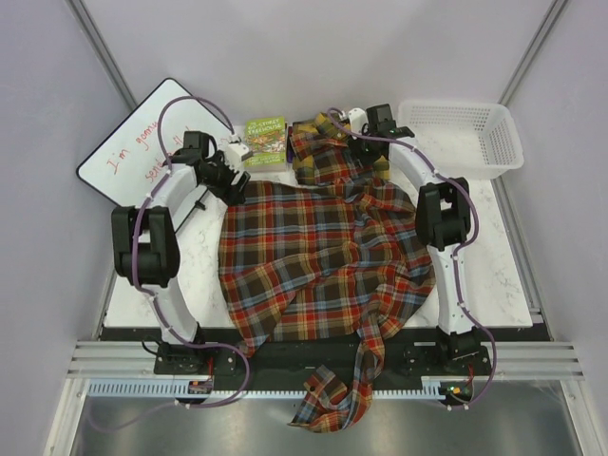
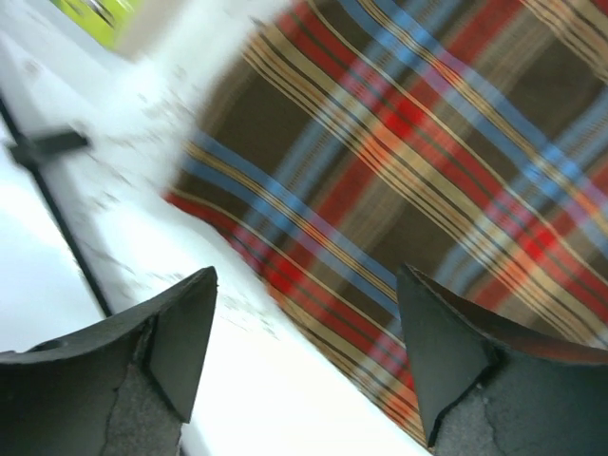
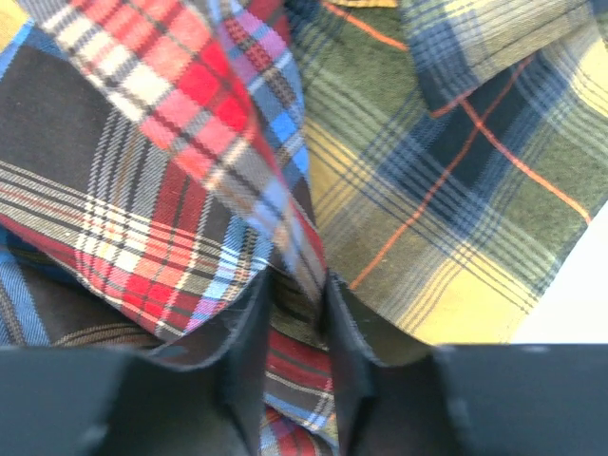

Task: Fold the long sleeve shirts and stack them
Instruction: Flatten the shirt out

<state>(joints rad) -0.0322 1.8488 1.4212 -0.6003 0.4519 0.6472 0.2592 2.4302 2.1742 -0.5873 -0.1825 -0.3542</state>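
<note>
The red-brown plaid shirt [image 1: 313, 256] lies spread over the table, one sleeve hanging off the near edge. The yellow and black plaid shirt [image 1: 309, 163] lies bunched at the back, mostly under it. My left gripper [image 1: 236, 182] is open and empty, hovering over the red-brown shirt's far left edge [image 2: 380, 190]. My right gripper [image 1: 353, 144] is shut on a fold of the red-brown shirt [image 3: 299, 285] at the back, right beside the yellow shirt [image 3: 446, 190].
A small green book [image 1: 266, 141] lies at the back next to the shirts. A whiteboard [image 1: 142, 142] with red writing sits at the back left. A white basket [image 1: 465, 133] stands at the back right. The marble table [image 1: 190, 275] shows left of the shirt.
</note>
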